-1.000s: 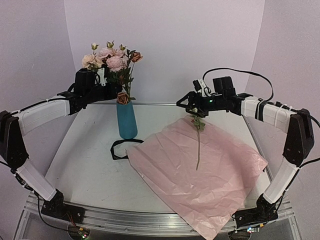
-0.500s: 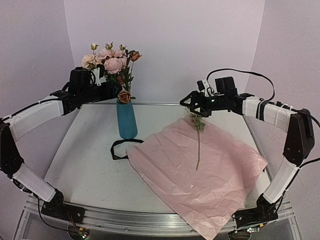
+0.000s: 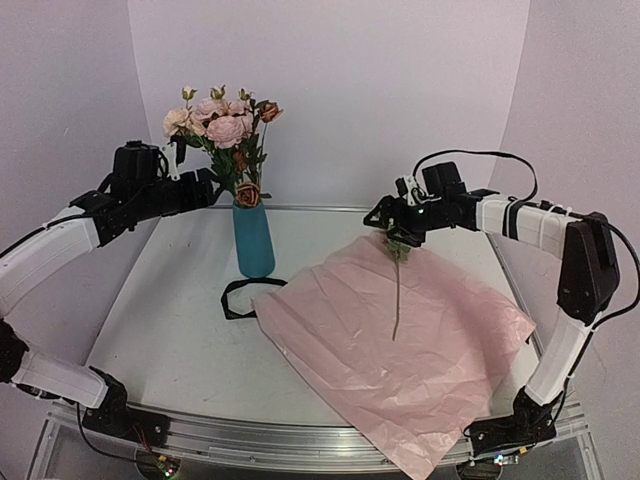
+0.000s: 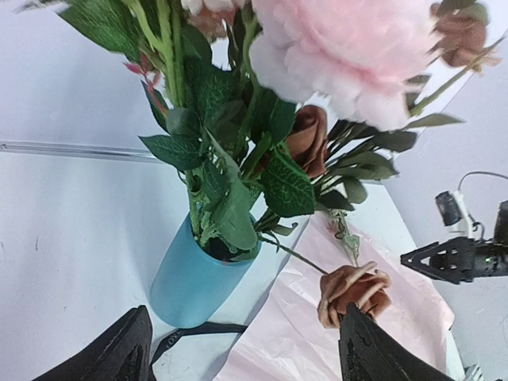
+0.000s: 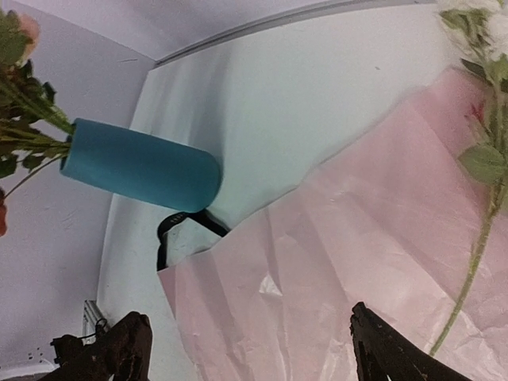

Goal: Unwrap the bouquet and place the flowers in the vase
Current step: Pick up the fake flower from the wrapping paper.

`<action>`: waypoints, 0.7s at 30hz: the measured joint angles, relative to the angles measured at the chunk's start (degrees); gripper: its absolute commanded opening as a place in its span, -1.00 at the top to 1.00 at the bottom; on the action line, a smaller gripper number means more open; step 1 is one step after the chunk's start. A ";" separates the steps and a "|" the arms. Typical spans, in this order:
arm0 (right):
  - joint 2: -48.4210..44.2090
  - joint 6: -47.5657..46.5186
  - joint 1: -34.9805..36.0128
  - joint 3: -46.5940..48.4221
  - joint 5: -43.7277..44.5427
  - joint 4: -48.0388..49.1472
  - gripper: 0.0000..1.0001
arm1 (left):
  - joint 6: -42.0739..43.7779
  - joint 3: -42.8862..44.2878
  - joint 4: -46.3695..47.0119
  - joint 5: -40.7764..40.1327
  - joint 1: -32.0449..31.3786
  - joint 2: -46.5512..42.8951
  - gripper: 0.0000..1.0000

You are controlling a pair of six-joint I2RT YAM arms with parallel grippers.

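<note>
The teal vase stands at the back left with several pink, cream and rust flowers upright in it. The bouquet is apart: its pink paper lies flat, and one flower rests on it. My left gripper hangs open just left of the stems above the vase rim, holding nothing. In the left wrist view the vase and a drooping rust rose lie ahead of the left gripper. My right gripper is open over that loose flower's head; its stem shows at the right.
A loose black ribbon lies on the table in front of the vase, touching the paper's left corner. The paper overhangs the table's near edge at the right. Lilac walls close in the back and sides.
My left gripper has opened and pulled back to the left, away from the flowers in the vase. My right gripper has dropped slightly toward the loose flower's head.
</note>
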 measured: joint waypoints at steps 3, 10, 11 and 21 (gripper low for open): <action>0.85 -0.74 -0.51 1.19 4.99 -4.05 -0.61 | -1.07 0.04 -2.45 -0.39 0.00 -3.06 -0.67; 4.05 -2.51 -1.12 5.43 17.18 -12.20 -0.40 | -5.02 -0.71 -7.98 2.18 0.00 -7.38 -0.80; 4.75 -2.74 -1.12 6.00 18.79 -13.08 -0.38 | -5.85 -1.36 -8.42 2.63 0.00 -7.94 -0.82; 13.42 -5.62 -1.12 10.81 28.14 -18.15 0.00 | -15.77 -9.82 -10.53 3.84 -1.22 -10.90 -0.95</action>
